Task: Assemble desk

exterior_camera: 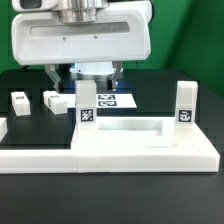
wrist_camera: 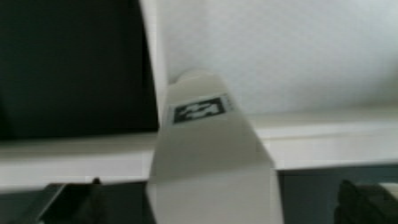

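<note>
The white tabletop slab (exterior_camera: 140,143) lies flat at the front of the table. Two short square legs stand upright on it, one at its left corner (exterior_camera: 88,103) and one at its right corner (exterior_camera: 184,103), each with a tag. Two more legs lie loose on the black table at the exterior view's left (exterior_camera: 18,101) (exterior_camera: 52,101). My gripper (exterior_camera: 88,74) hangs just above the left upright leg. In the wrist view that leg (wrist_camera: 210,150) rises between my fingers (wrist_camera: 71,200). My gripper (wrist_camera: 217,208) is open, with dark gaps on both sides of the leg.
The marker board (exterior_camera: 112,99) lies flat behind the upright left leg. A long low white rail (exterior_camera: 35,155) runs along the front at the exterior view's left, against the slab. The black table top stretches on in front.
</note>
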Available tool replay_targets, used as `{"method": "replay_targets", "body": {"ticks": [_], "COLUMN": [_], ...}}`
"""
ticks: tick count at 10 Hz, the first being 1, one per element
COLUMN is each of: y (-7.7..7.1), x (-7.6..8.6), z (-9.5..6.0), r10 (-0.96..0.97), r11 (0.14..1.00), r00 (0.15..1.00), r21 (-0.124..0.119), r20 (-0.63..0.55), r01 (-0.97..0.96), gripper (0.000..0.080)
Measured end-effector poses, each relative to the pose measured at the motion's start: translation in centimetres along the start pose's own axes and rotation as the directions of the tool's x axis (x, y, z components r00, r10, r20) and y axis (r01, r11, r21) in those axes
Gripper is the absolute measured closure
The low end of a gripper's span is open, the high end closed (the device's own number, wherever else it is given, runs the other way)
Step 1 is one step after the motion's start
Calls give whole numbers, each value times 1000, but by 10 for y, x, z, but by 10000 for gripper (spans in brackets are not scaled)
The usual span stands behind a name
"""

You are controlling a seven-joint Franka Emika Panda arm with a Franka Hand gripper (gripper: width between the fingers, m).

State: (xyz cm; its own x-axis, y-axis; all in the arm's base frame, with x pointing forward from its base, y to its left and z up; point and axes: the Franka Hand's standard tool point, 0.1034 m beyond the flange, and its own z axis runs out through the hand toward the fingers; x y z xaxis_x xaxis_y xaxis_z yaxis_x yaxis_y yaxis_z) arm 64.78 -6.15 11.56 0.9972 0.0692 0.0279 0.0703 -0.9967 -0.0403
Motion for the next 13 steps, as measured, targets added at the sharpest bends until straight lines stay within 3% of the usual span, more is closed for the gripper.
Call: {"method": "replay_targets", "body": {"ticks": [3, 5, 8, 10, 11, 12, 13], "y": [-1, -1, 0, 0, 3, 12, 19], "x": [-2, -2, 2, 2, 3, 2, 0], "z": [2, 3, 3, 3, 3, 2, 1], "r10": [36, 157, 452, 757, 878, 972, 971], "r11": [999, 988, 892, 653, 478, 225, 230], "r00": [999, 988, 892, 652, 478, 229, 234], "r21": [4, 3, 7, 12, 25, 65, 66], "r20": [4, 5, -31, -40, -13, 51, 51], "r01": [-36, -157, -452, -758, -878, -972, -971], "gripper": [178, 512, 510, 510, 510, 509, 509]}}
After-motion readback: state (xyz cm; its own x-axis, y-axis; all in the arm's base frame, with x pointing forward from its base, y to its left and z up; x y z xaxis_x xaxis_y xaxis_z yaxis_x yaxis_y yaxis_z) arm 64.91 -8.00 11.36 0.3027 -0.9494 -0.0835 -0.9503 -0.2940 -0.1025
